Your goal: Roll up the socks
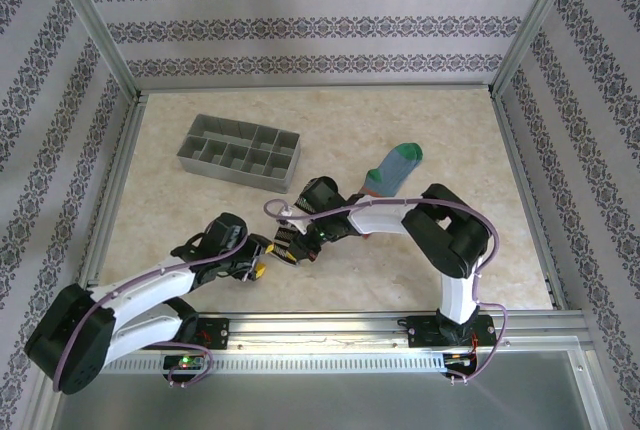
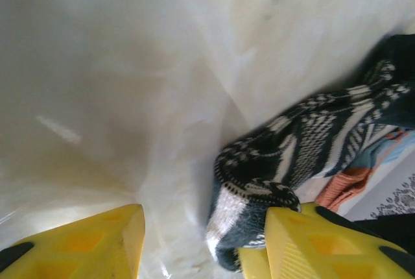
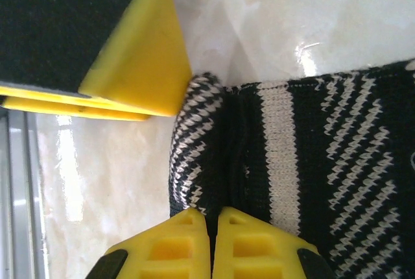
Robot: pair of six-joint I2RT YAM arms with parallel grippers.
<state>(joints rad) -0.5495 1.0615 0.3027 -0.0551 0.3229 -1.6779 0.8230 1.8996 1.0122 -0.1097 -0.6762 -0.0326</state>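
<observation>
Striped sock (image 3: 311, 162) is lying nr counter's (image 1: 480, 250) front edge; right hand (image 3: 211, 217) is pinching it, left hand (image 2: 204, 227) is hanging released beside. Blue sock (image 1: 395, 168) mid-counter, open room at right. 2 socks, 1 tray (image 1: 225, 167).

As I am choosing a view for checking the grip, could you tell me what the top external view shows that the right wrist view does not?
Top external adds the grey tray and the blue-grey sock. Right wrist adds close detail: the right gripper shut on a fold of the striped sock. Both show the striped sock and the left gripper beside it.
</observation>
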